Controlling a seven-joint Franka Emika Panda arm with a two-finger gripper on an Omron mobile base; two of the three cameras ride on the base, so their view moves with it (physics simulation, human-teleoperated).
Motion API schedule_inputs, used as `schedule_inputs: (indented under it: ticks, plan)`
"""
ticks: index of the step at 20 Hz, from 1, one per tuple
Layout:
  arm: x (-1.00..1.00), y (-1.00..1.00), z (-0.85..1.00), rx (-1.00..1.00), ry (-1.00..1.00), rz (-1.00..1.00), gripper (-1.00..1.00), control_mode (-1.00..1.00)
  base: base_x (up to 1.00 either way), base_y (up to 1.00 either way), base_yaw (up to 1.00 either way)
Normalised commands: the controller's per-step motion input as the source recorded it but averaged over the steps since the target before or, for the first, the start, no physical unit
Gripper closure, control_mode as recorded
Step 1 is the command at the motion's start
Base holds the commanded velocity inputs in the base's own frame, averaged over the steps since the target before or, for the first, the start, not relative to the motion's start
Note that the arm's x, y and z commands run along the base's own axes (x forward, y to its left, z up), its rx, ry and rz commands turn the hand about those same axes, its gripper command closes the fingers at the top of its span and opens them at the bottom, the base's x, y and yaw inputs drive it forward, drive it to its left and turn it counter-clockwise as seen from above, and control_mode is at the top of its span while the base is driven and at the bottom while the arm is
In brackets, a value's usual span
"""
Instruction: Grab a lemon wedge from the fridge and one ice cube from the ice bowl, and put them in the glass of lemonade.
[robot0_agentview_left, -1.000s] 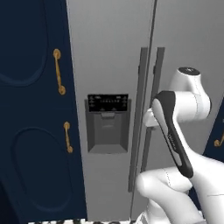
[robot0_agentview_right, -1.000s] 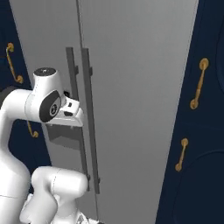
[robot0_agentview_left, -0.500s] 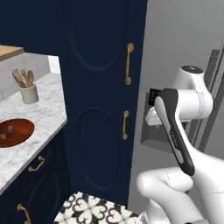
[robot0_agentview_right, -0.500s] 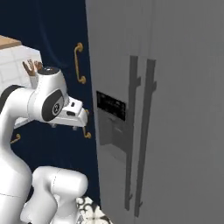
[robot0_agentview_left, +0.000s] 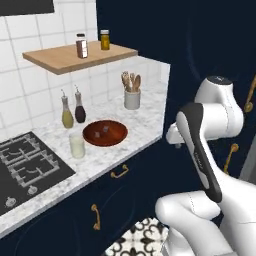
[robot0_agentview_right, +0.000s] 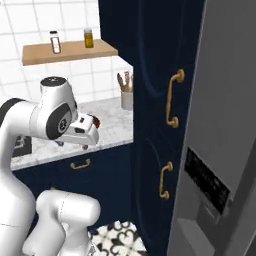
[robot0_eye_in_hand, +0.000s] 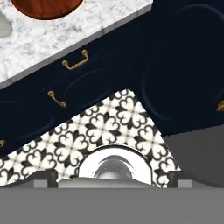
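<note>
Left base view | two-finger gripper (robot0_agentview_right: 86, 134): jaws wide, empty, held off the marble counter's front edge | small clear tumbler of pale lemonade (robot0_agentview_left: 77, 145): near front edge, beside hob; fragile, leave standing | wide reddish-brown ice bowl (robot0_agentview_left: 104, 132): just behind; cubes likely slick, pinch flat sides | grey steel fridge (robot0_agentview_right: 220, 150): shut, rightmost

The ice bowl (robot0_agentview_left: 104, 133) is dark reddish-brown on a grey-veined white marble worktop (robot0_agentview_left: 125, 145). The cabinets (robot0_agentview_right: 150, 100) are navy. The floor tiles (robot0_eye_in_hand: 105, 127) are black-and-white.
</note>
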Motion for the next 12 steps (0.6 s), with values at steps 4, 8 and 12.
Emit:
schedule_inputs:
  ticks: [4,8,12]
  plan:
    - [0.00,0.00,0.00,0.00,0.00,0.00,-1.00,1.00,1.00,0.00,0.54]
    - [0.00,0.00,0.00,0.00,0.00,0.00,-1.00,1.00,0.94,0.00,0.28]
    - [0.22,0.00,-0.16,0.00,0.07,0.03,-1.00,-1.00,0.64,0.03,0.08]
